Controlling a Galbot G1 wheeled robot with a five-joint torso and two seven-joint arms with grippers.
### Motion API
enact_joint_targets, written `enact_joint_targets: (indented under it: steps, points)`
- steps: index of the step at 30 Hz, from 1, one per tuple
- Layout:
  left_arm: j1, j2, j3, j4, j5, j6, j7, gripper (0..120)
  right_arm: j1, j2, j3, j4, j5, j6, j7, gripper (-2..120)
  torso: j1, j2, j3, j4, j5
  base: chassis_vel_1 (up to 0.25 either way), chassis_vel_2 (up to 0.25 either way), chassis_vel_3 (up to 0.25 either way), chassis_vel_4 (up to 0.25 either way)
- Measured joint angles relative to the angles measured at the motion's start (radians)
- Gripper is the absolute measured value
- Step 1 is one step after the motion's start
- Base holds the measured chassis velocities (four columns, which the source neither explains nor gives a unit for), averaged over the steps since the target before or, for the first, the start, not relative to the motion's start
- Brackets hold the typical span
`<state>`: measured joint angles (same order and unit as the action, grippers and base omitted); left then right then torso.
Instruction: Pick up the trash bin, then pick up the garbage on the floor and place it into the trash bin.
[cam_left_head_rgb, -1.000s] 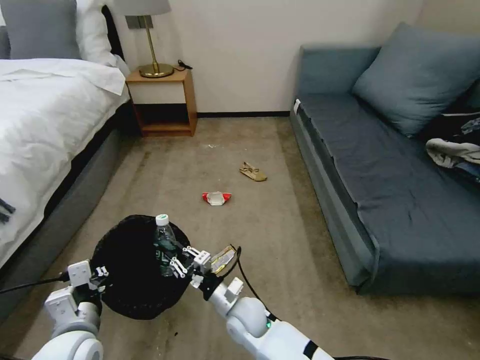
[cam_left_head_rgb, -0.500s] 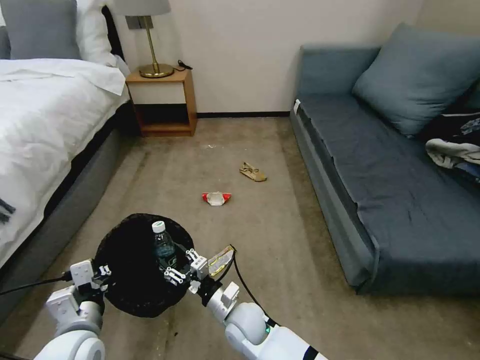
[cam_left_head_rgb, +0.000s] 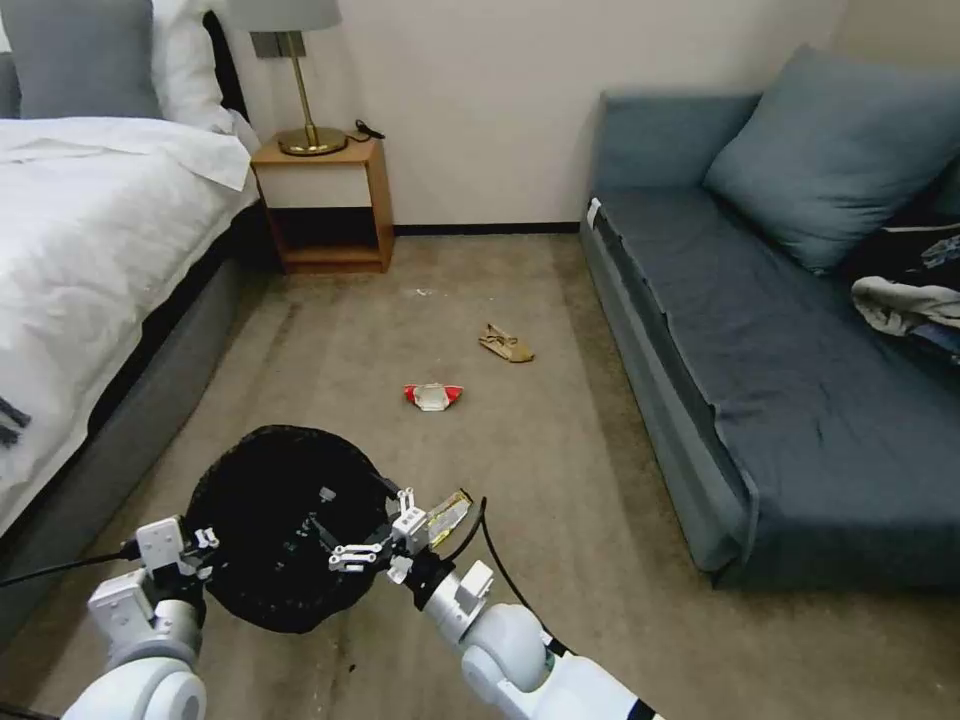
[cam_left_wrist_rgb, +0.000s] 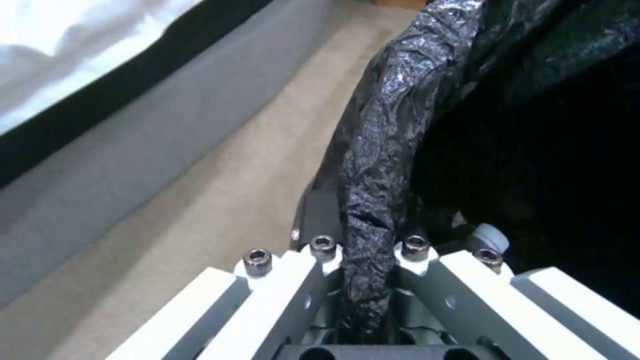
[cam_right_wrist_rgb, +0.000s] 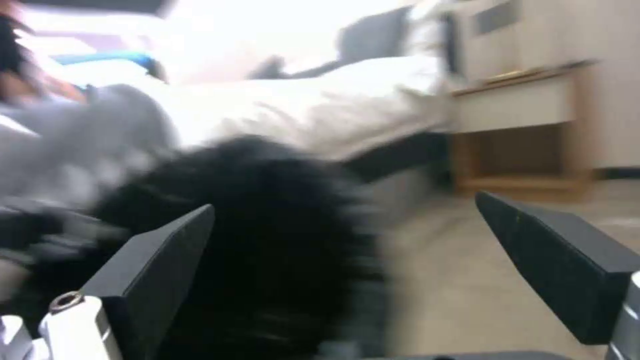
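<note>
The trash bin (cam_left_head_rgb: 270, 520), round and black with a black bag liner, is held just off the carpet at the lower left. My left gripper (cam_left_head_rgb: 190, 552) is shut on its left rim; the left wrist view shows the left gripper (cam_left_wrist_rgb: 363, 252) pinching the bag-covered rim of the trash bin (cam_left_wrist_rgb: 400, 110). My right gripper (cam_left_head_rgb: 372, 527) hangs open over the bin's right side, and its dark fingers (cam_right_wrist_rgb: 153, 265) stand wide apart with nothing between them. Garbage lies on the floor: a silver-yellow wrapper (cam_left_head_rgb: 446, 515) beside the right gripper, a red-white packet (cam_left_head_rgb: 433, 396), and a tan paper piece (cam_left_head_rgb: 506, 344) farther off.
A bed (cam_left_head_rgb: 80, 250) runs along the left and a blue sofa (cam_left_head_rgb: 800, 380) along the right, with clothes (cam_left_head_rgb: 905, 300) on it. A wooden nightstand (cam_left_head_rgb: 325, 205) with a lamp stands at the back wall. Open carpet lies between them.
The right gripper held the clear bottle upright over the bin; it has opened and the bottle has dropped down into the bin's dark inside. The left arm still holds the bin.
</note>
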<state>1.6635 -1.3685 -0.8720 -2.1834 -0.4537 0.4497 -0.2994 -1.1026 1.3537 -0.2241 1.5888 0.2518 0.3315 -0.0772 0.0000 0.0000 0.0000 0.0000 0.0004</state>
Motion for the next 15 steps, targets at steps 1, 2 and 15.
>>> enact_joint_targets:
  steps: [1, 2, 15]
  points:
    - [-0.01, 0.005, -0.002, 0.0, -0.007, 0.01, -0.009, 3, -0.024, -0.017, 0.037, 0.008, -0.027, 0.021, 0.017, 100, 0.0, 0.0, 0.0, 0.0, -0.0001, 0.0, 0.0, 0.0, 0.0]
    - [-0.021, 0.009, -0.006, 0.003, -0.01, 0.016, -0.014, 3, -0.05, -0.032, 0.072, 0.015, -0.041, 0.042, 0.02, 100, 0.0, 0.0, 0.0, -0.0003, 0.0, 0.0, 0.0, 0.0, 0.0]
    - [-0.069, 0.041, -0.024, 0.098, 0.001, 0.021, -0.022, 3, -0.264, -0.152, 0.28, 0.059, -0.084, 0.102, 0.024, 100, 0.0, 0.0, 0.0, -0.0003, -0.0001, 0.0, 0.0, 0.0, 0.0]
